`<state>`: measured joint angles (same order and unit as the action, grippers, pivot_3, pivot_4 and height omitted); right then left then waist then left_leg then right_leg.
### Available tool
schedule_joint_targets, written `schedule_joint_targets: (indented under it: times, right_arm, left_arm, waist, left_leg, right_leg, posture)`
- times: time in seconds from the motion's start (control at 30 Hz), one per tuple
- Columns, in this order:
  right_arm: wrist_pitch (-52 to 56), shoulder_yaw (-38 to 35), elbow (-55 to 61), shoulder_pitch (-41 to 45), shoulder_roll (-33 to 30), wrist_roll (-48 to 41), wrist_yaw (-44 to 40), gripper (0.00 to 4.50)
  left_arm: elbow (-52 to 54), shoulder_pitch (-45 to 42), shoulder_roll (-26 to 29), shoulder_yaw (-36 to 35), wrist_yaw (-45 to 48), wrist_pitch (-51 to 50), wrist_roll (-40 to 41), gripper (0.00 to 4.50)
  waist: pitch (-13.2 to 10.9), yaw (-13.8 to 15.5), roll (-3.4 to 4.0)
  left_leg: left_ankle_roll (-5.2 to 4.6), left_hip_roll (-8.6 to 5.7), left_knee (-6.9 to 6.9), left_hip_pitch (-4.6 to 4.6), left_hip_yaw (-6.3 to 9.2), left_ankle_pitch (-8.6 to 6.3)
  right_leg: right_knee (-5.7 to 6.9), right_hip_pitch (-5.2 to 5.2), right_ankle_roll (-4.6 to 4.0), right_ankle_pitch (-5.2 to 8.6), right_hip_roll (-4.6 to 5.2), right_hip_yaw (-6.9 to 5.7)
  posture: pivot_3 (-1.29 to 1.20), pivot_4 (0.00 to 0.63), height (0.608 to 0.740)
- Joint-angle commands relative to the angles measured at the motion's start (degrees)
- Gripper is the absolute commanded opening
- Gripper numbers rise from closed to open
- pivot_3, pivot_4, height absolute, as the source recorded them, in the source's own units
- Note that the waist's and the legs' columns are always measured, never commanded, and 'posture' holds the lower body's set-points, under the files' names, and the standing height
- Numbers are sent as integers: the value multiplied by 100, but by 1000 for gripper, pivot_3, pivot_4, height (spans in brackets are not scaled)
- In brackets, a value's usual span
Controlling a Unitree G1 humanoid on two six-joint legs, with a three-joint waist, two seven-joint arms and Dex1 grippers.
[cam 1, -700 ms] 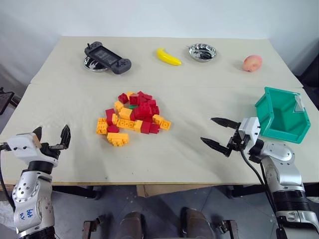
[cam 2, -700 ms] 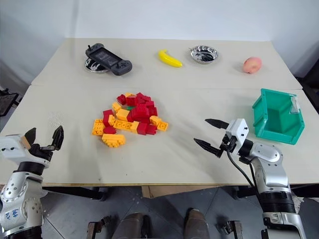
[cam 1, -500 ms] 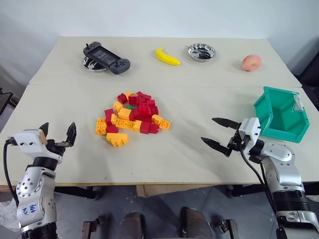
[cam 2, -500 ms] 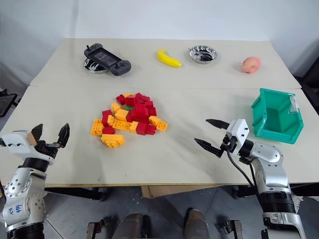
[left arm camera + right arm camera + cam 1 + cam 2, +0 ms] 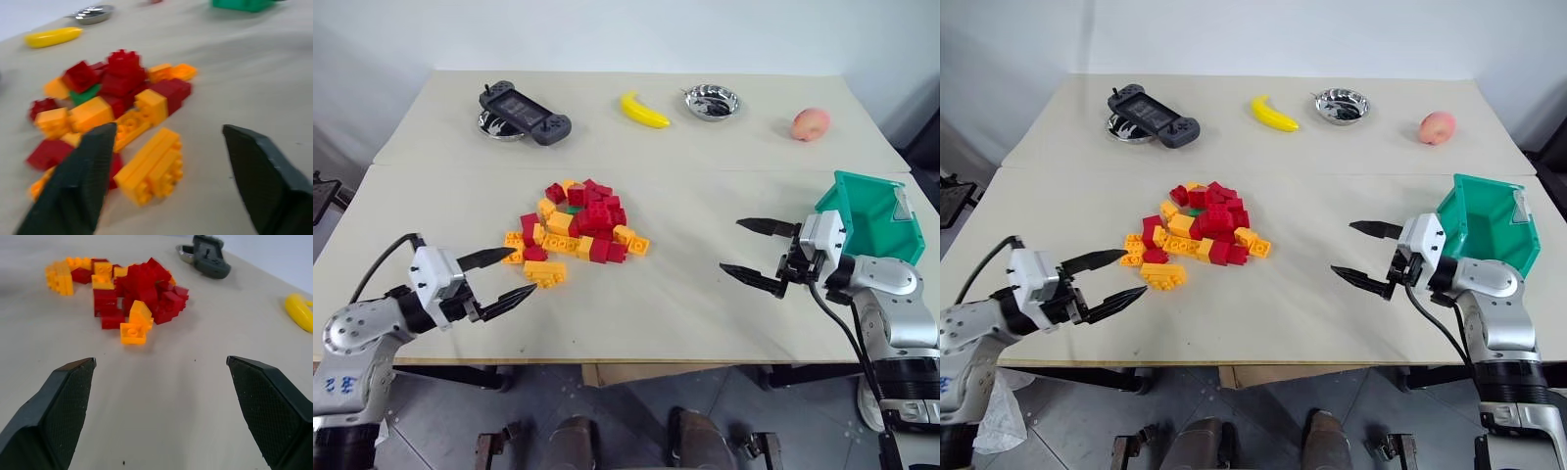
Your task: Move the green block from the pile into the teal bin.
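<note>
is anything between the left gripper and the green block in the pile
Yes. The green block sits on the far side of the pile, wedged among red bricks. Orange and red bricks lie between it and the open left gripper, which hovers at the pile's near edge.

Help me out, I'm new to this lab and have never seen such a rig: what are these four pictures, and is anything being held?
It is a two-armed robot. Two pictures come from cameras in its head, looking down on a table; the other two look along each claw from the wrist. The left claw and right claw are both open and hold nothing. On the table lie a pile of toy bricks with a green block in it, a teal bin, a game controller, a banana, a steel bowl and a peach.
</note>
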<state>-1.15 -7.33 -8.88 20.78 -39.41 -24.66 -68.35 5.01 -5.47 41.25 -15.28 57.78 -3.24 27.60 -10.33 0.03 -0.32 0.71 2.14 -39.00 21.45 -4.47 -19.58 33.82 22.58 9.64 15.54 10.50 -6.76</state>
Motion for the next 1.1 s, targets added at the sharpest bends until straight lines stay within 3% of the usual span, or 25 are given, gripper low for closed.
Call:
schedule_joint_targets:
  times: [0.03, 0.17, 0.3, 0.53, 0.7, 0.83, 1.1]
  right_arm:
    - [78, -176, 276, -106, -29, -173, 37, 4500]
    - [144, -212, 595, -396, 79, -207, 242, 4500]
    - [226, -237, 881, -586, 160, -218, 480, 4500]
    - [359, -260, 1328, -737, 248, -254, 840, 4500]
    - [510, -328, 1733, -931, 331, -287, 1204, 4500]
    - [631, -338, 1958, -1056, 362, -303, 1367, 4500]
    - [687, -306, 2058, -1120, 387, -328, 1433, 4500]
  left_arm:
    - [-441, -421, -86, 450, 341, 304, -261, 2322]
    - [-1070, -1155, -344, 962, 222, 383, -687, 1074]
    - [-2274, -2555, -1120, 1351, -45, 194, -882, 37]
    - [-5060, -4473, -1896, 1559, -798, 176, -1576, 37]
    - [-6759, -5542, -2144, 1046, -2560, 591, -1717, 37]
    - [-7312, -5880, -2197, 609, -3282, 841, -1601, 37]
    - [-7368, -5752, -2124, 533, -2744, 954, -1790, 37]
  waist:
    - [0, -11, 0]
    - [0, -11, 0]
    - [-1, 82, -4]
    - [-2, 84, -7]
    - [-12, 78, -24]
    - [-12, 58, -24]
    - [-14, 91, -28]
  left_leg:
    - [0, 0, 0, 0, 0, 0]
    - [0, 0, 3, 0, -2, 0]
    - [-2, -1, -15, 3, 1, 2]
    - [-3, -4, -6, 2, -2, 2]
    - [-4, -4, -4, 5, 1, 2]
    - [-4, -4, -2, 5, 2, 2]
    - [-4, -6, -4, 7, 2, 2]
  right_leg:
    - [0, 0, 0, 0, 0, 0]
    - [-1, 1, 0, 0, -2, 0]
    - [2, -8, 6, -3, -2, -2]
    - [-7, -7, 8, -4, -4, -3]
    - [-10, -7, 9, -4, -3, -7]
    - [-9, -7, 9, -5, -3, -6]
    - [-9, -7, 9, -5, -3, -7]
  posture:
    - [0, 150, 740]
    - [0, 150, 740]
    - [0, 150, 740]
    - [0, 150, 740]
    - [0, 150, 740]
    - [0, 150, 740]
    - [0, 150, 740]
